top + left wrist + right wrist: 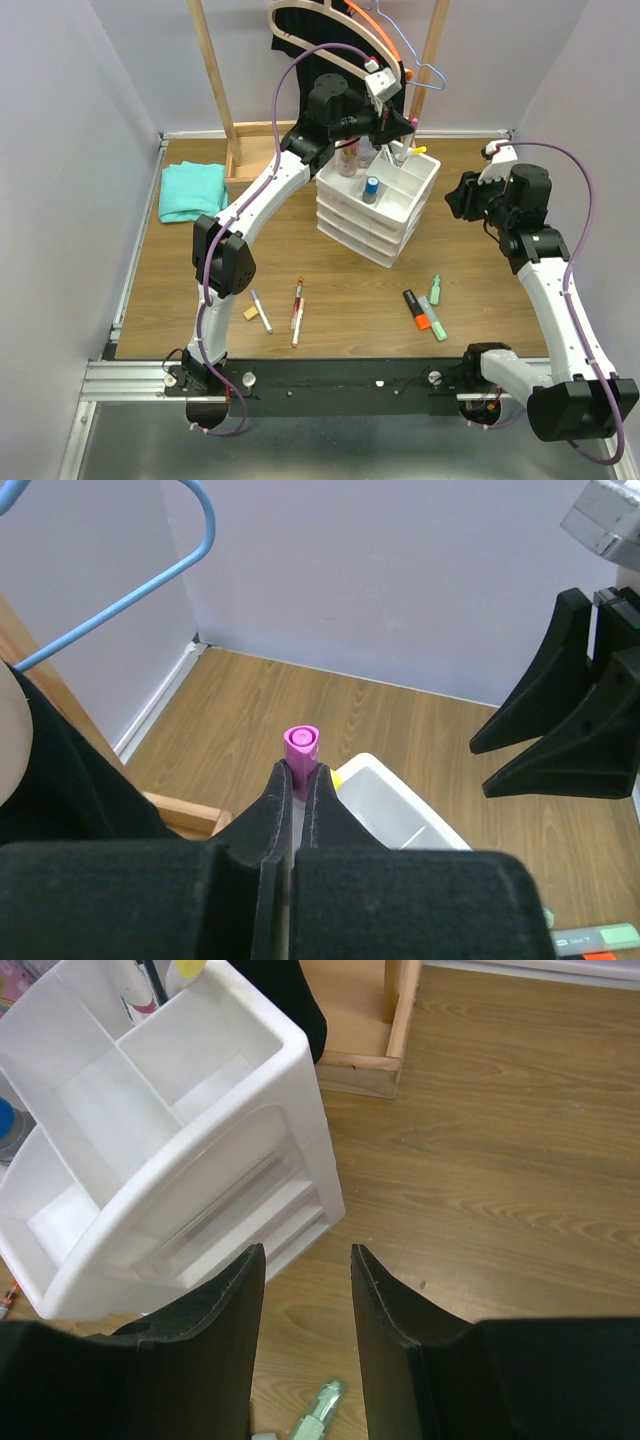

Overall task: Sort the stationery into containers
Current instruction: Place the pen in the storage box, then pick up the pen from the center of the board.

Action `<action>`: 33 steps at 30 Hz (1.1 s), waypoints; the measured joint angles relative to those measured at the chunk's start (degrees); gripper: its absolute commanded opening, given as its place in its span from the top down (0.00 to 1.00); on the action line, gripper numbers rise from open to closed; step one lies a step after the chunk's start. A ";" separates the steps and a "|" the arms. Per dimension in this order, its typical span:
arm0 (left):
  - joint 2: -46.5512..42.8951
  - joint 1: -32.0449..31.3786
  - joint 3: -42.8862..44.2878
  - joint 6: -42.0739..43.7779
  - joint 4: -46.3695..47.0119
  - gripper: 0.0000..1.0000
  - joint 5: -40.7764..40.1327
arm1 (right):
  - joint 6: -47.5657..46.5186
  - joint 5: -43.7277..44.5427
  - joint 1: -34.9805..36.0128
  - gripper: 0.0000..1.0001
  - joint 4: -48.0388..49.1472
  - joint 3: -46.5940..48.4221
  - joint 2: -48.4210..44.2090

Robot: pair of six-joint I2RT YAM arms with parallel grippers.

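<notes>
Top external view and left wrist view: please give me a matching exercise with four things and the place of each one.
1 blue-capped tube
2 teal cloth
3 orange highlighter
4 pink-capped pen

A in the left gripper
B on the table before the organiser
C in the organiser's tray
D at the table's far left

Pairs: 1-C, 2-D, 3-B, 4-A

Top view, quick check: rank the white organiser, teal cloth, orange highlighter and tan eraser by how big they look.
Largest to smallest:
1. white organiser
2. teal cloth
3. orange highlighter
4. tan eraser
No two look close in size.
</notes>
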 measured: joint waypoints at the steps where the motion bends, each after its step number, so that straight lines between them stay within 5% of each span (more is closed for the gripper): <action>1: 0.00 -0.04 0.09 0.42 -0.17 1.00 -0.31 | 0.20 -0.04 -0.15 0.53 0.04 -0.07 -0.02; 8: 0.00 -0.17 -0.15 2.80 -2.03 0.59 -2.12 | 1.57 -1.11 -0.55 0.53 0.61 -1.11 -0.31; 18: -4.79 -0.15 -6.05 6.84 -8.09 0.39 -4.79 | 2.56 -2.84 -0.55 0.52 1.73 -1.73 -0.22; 26: -31.23 -0.22 -21.14 7.96 -12.44 0.24 -9.92 | 2.62 -4.26 -0.55 0.52 2.47 -1.73 -0.24; 33: -58.03 -0.26 -46.75 4.52 -20.52 0.28 -23.82 | 3.02 -4.72 -0.55 0.52 2.89 -2.14 -0.24</action>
